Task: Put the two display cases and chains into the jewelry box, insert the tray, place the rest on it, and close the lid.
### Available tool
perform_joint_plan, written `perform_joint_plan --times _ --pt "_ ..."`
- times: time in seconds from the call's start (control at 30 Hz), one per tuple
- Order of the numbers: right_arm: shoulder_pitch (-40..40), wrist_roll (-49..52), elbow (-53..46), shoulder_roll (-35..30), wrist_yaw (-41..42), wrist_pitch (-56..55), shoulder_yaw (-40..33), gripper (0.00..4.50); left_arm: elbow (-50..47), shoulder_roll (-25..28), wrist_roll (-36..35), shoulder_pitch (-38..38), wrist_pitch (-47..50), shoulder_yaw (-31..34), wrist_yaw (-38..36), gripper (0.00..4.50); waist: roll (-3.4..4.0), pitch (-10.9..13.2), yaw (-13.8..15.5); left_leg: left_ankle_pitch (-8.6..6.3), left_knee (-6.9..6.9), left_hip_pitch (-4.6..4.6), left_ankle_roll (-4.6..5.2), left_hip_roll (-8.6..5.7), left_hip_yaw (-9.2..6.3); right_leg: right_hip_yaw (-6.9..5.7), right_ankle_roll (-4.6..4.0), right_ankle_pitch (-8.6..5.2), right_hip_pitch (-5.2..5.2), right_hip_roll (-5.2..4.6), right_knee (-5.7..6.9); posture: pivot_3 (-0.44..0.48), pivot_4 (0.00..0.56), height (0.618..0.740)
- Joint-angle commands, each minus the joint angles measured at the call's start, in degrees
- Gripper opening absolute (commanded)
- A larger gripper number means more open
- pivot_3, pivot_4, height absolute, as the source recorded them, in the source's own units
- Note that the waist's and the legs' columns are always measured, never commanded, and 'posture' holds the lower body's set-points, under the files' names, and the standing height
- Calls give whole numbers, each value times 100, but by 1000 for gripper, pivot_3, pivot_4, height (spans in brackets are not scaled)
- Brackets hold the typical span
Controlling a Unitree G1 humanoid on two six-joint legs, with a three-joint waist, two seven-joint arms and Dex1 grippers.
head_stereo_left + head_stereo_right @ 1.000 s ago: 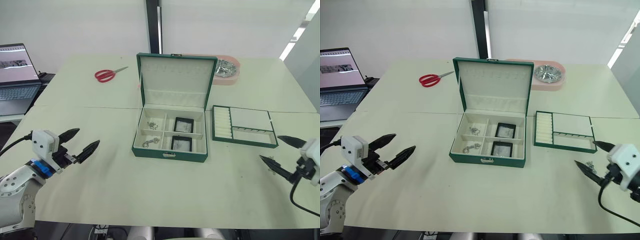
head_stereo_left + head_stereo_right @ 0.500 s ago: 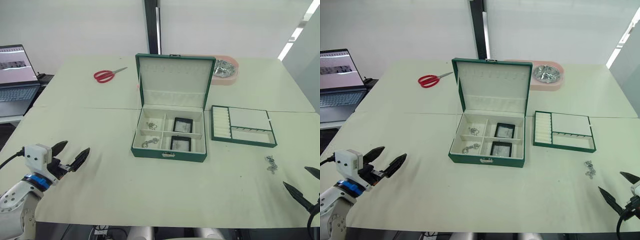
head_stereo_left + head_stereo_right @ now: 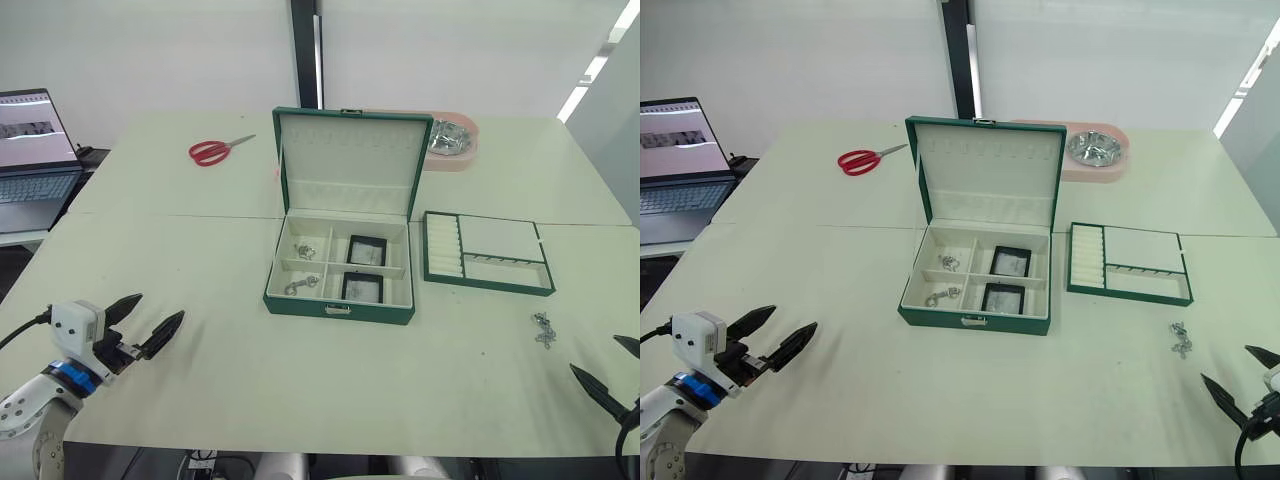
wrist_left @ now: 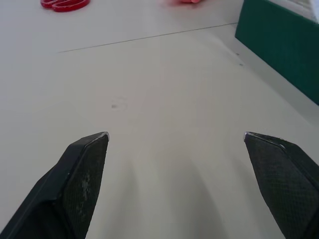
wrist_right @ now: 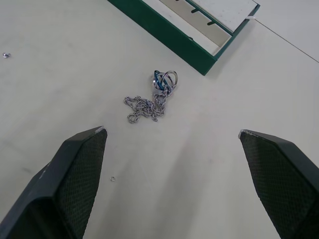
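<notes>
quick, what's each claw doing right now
left claw: open, holding nothing, over bare table.
right claw: open, holding nothing, over bare table near the loose chain.

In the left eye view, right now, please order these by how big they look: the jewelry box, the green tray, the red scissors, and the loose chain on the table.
1. jewelry box, with its lid up
2. green tray
3. red scissors; they lie farther from the camera, so their true size against the others is unsure
4. loose chain, clearly the smallest
</notes>
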Motion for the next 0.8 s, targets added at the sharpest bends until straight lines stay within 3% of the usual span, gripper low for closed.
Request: perform_joint_plan --times 0.03,0.53,0.8 --pt "-42 175 25 -160 -14 26 -180 4485 -239 216 -158 -125 -27 145 -209 4500 3 -4 2 0 0 0 0 0 0 0 0 0 0 0 0 0 150 740" --pt "-986 788 60 -1201 355 778 -153 4485 -1351 517 -576 -1210 548 -863 -1045 4500 6 -7 1 1 2 1 -2 -1 9 9 0 0 1 3 2 0 150 740" --pt "-2096 634 126 -2237 981 1163 936 4485 -1982 700 -1143 -2389 1399 -1792 -1600 4500 5 -6 1 5 8 -1 -7 -1 10 15 6 3 1 9 3 0 150 740"
